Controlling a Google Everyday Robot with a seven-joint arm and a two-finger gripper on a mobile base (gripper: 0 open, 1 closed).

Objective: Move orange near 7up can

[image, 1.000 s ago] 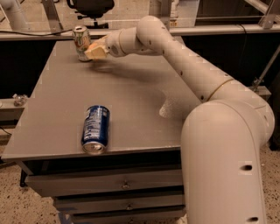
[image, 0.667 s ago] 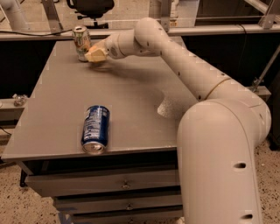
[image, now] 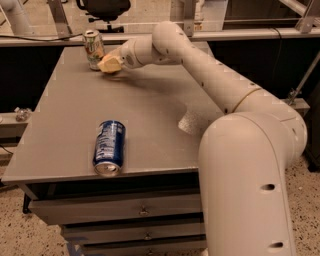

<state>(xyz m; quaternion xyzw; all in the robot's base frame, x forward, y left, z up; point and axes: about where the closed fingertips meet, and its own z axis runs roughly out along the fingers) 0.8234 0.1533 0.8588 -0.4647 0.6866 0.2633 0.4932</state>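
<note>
The 7up can [image: 93, 48], green and white with a silver top, stands upright at the table's far left corner. My gripper [image: 110, 64] is at the end of the long white arm [image: 200, 55]. It sits low over the table, just right of the can and almost touching it. Its end looks pale yellow-tan. No orange fruit shows plainly; it may be hidden inside the gripper.
A blue soda can [image: 108, 146] lies on its side near the front edge of the grey table [image: 65, 105]. My white upper arm reaches in at the table's front right. A black office chair [image: 104, 9] and metal frames are behind the table.
The gripper has come down slightly toward the table beside the 7up can. Both cans have stayed put.
</note>
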